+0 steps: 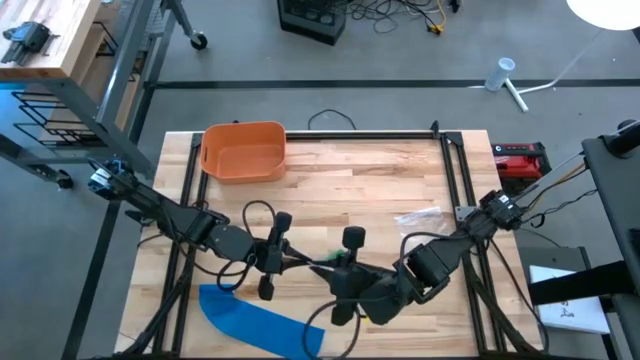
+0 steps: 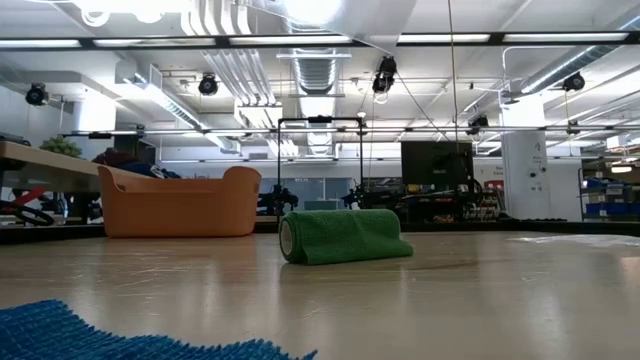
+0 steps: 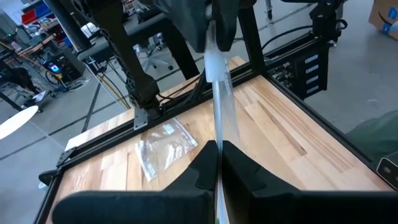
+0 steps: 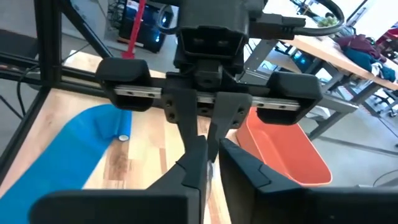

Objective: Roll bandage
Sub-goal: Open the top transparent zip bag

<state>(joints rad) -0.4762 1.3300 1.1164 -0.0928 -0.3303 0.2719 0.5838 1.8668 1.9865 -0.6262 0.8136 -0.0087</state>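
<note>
A green bandage roll [image 2: 345, 237] lies on its side on the table, below both grippers in the high view [image 1: 331, 258]. A blue bandage [image 1: 255, 320] lies spread flat near the front edge, with a small rolled end [image 4: 124, 131]. My left gripper [image 1: 302, 262] and right gripper [image 1: 324, 270] face each other tip to tip above the table. Both are shut on a thin clear strip [image 3: 222, 102] stretched between them. My left gripper pinches one end of the clear strip [image 3: 217, 138] between its two fingers, coming level from the table's left, along the strip. The strip is clear of the table and runs straight to the other gripper [image 3: 214, 37]. My right gripper pinches the strip's other end [image 4: 211, 163] between its two fingers, coming level from the table's right and facing the left gripper [image 4: 208, 121]. The fingers hide most of the strip here.
An orange bin [image 1: 243, 150] stands at the far left of the table. A clear plastic bag [image 1: 420, 215] lies flat to the right, in front of the black frame rails [image 1: 455, 170]. There is bare wood in the middle and at the near right.
</note>
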